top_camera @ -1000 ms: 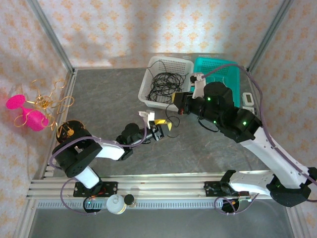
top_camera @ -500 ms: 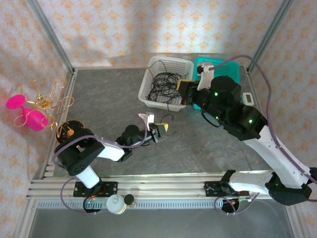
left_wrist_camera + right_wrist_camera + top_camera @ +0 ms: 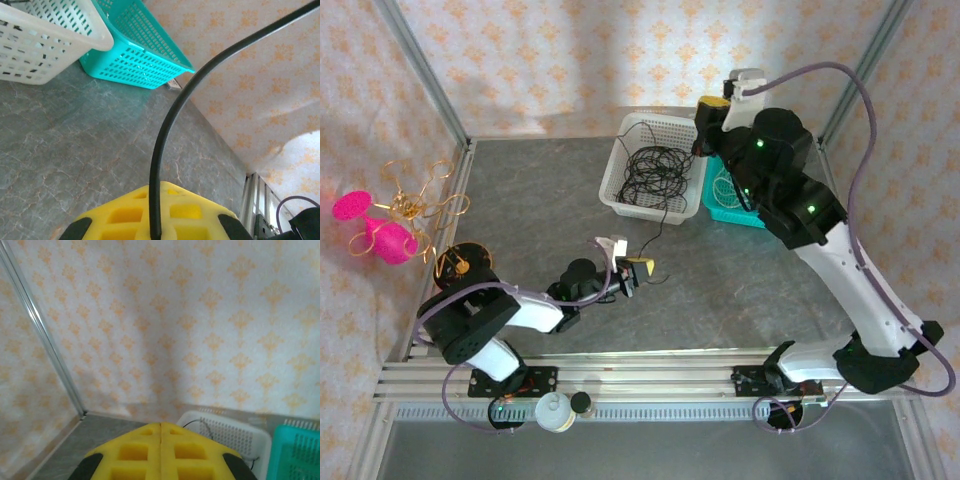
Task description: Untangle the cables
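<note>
My left gripper (image 3: 640, 267) sits low over the grey table, shut on a thin black cable (image 3: 660, 220) that runs up to the white basket (image 3: 620, 190). In the left wrist view that cable (image 3: 172, 110) rises from between the closed yellow pads (image 3: 125, 215) and arcs to the upper right. More black cables (image 3: 655, 168) lie in loose loops in the white basket. A white cable (image 3: 724, 186) lies in the teal basket (image 3: 745, 213). My right gripper (image 3: 705, 106) hangs high over the baskets, shut, its pads (image 3: 135, 452) pressed together with nothing between them.
A gold wire ornament with pink pieces (image 3: 390, 215) stands at the table's left side. An aluminium rail (image 3: 640, 372) crosses the near edge, with a white bottle (image 3: 552, 412) below it. Metal frame posts (image 3: 420, 70) stand at the back corners.
The left gripper has shut on the black cable and drawn back slightly to the left. The right arm has lifted and swung back to above the baskets.
</note>
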